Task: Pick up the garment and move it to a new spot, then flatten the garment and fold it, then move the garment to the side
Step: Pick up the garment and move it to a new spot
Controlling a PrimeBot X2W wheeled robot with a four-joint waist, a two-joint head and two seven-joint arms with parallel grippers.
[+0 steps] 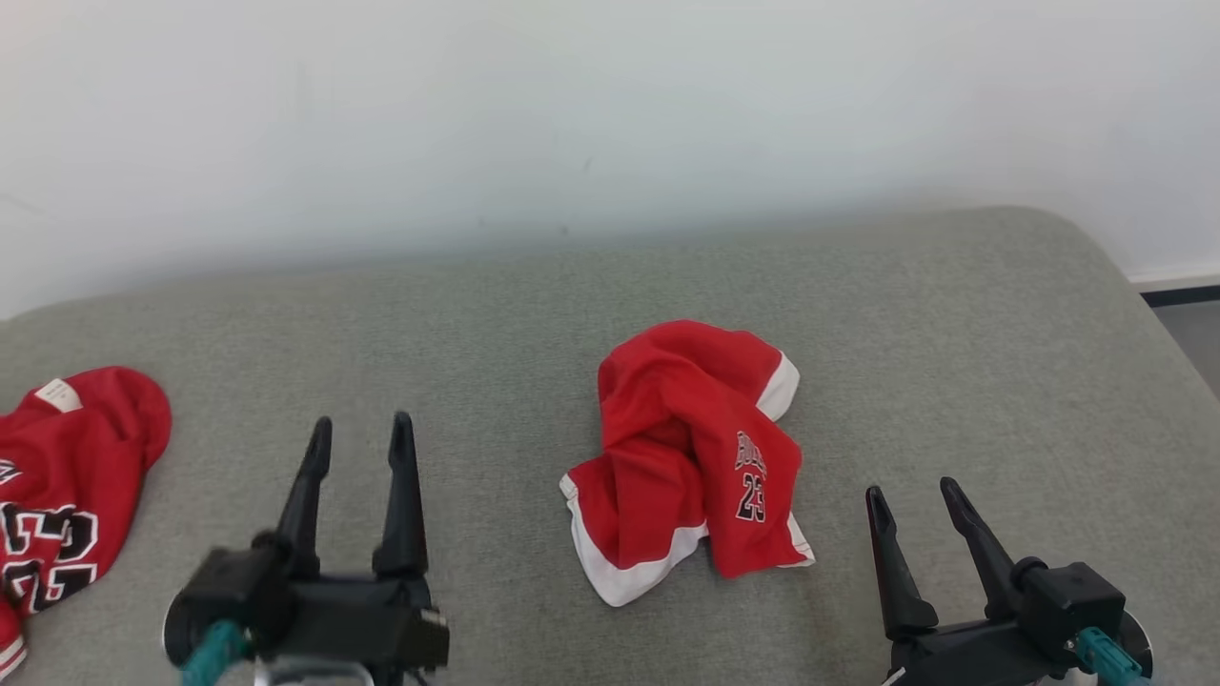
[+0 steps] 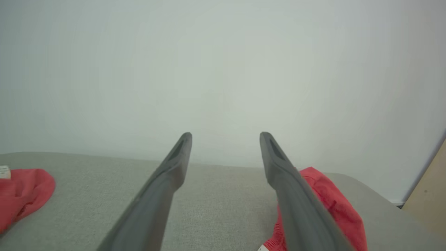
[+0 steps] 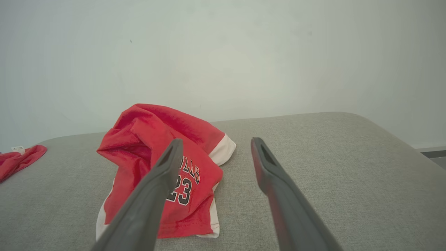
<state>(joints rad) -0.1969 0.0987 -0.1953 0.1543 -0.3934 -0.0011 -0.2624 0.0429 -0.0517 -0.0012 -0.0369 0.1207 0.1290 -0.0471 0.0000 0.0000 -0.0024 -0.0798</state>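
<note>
The pale wall (image 1: 610, 95) took up the far half of what I saw. Below it the grey upholstered cushion (image 1: 477, 314) ran from side to side, its right corner rounding off toward a strip of floor (image 1: 1187, 333).

A second red garment (image 1: 76, 476) with large black-and-white numerals lay at my far left, partly out of the head view.

The garment (image 1: 686, 448) I took to be mine was a red pair of shorts with white trim. It lay crumpled in a heap near the middle of the cushion, between my two arms and nearer the right one. Nothing touched it.

My left jaws stood wide apart and empty, their fingers (image 1: 402, 495) above bare cushion, well left of the heap. My right jaws were equally spread and empty, their fingers (image 1: 886, 562) just to the right of the hem.

The smallest marks were the "23" print (image 1: 750, 500) on the folded-over leg and a white label (image 1: 59, 393) on the other garment.

As I judged it, the heap was the risk. The layers were doubled over each other, so a pinch might have caught only the top fold and lifted a twisted bundle, which would not spread flat. A descent that went too deep could have snagged the upholstery along with the cloth. With two red pieces so alike, my left arm might have gone for the wrong one.
</note>
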